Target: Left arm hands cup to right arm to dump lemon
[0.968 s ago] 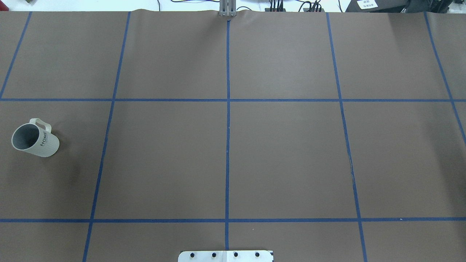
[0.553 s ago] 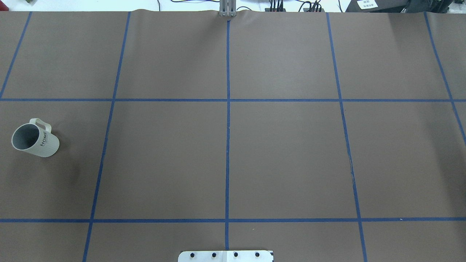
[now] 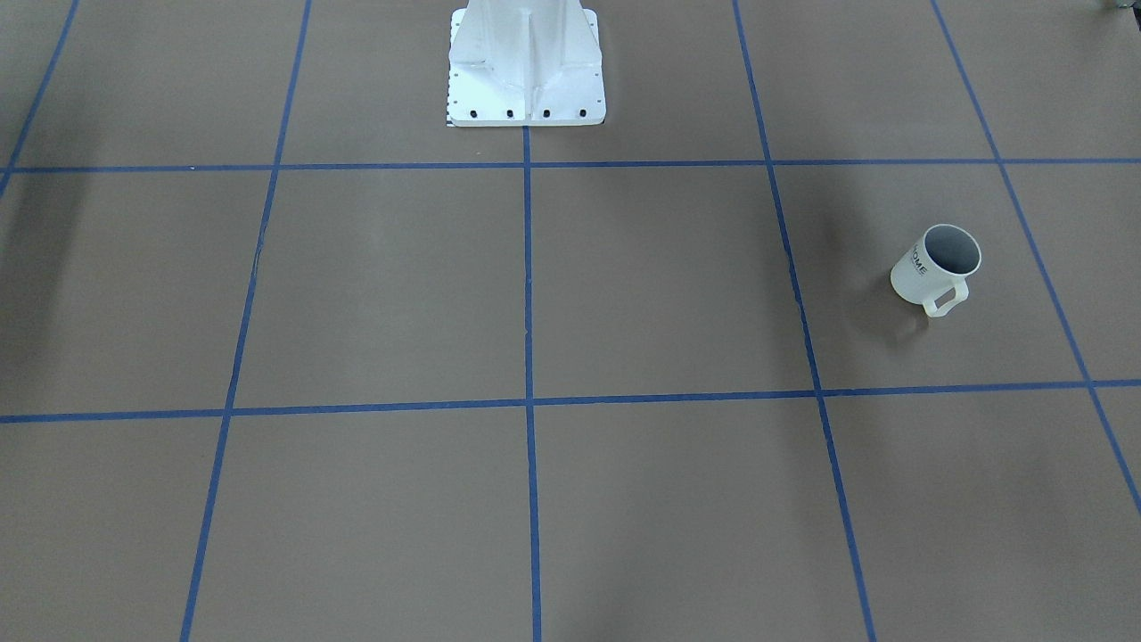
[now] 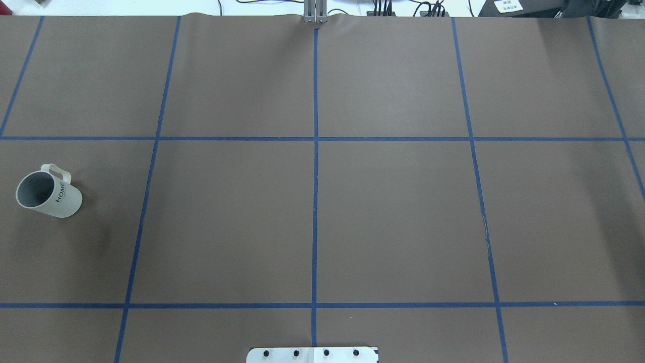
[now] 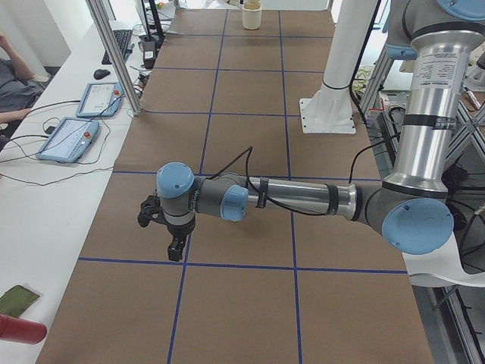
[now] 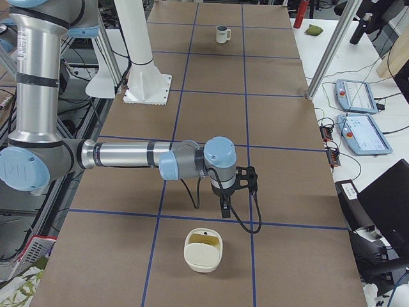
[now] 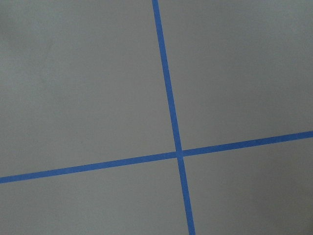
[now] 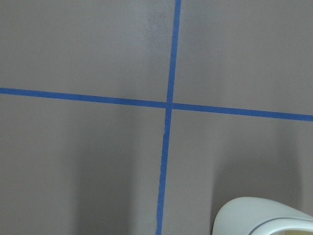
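The cup [image 4: 48, 190] stands upright on the brown table [image 4: 393, 217], far out on my left side. My left gripper [image 5: 173, 254] and my right gripper [image 6: 224, 212] hang over the table. I cannot tell whether their fingers are apart or together.

The table [image 4: 393, 212] is covered in a matt brown, paper-like sheet crossed by smooth blue tape [image 4: 315, 217]. The cup [image 4: 65, 202] looks matt, cream outside and grey inside.

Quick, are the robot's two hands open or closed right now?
Left gripper: cannot tell, seen only from the side.
Right gripper: cannot tell, seen only from the side.
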You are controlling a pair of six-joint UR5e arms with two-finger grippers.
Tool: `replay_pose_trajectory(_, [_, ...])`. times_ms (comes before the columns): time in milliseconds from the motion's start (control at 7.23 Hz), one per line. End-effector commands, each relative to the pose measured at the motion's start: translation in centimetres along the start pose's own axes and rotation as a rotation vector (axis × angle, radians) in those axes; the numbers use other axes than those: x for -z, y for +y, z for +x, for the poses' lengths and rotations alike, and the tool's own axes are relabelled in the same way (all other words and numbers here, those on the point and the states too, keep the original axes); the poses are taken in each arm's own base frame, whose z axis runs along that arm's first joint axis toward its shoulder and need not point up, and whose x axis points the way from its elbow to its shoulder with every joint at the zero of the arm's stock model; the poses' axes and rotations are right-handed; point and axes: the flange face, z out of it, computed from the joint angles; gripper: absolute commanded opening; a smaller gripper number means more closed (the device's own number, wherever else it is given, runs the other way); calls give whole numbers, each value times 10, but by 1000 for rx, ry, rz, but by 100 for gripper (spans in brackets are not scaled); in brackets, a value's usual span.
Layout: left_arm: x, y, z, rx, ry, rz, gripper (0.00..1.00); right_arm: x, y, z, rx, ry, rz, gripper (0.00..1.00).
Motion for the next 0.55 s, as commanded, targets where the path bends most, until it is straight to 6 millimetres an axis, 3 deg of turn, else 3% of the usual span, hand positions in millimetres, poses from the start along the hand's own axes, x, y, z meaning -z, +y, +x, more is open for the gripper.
replay_pose_trajectory(0, [0, 0, 0, -1, -1, 1, 100, 2, -1, -9, 8, -65, 6, 100])
replay_pose_trajectory(415, [-3, 4, -1, 3, -1, -6, 100, 0, -1, -8, 9, -60, 1, 100])
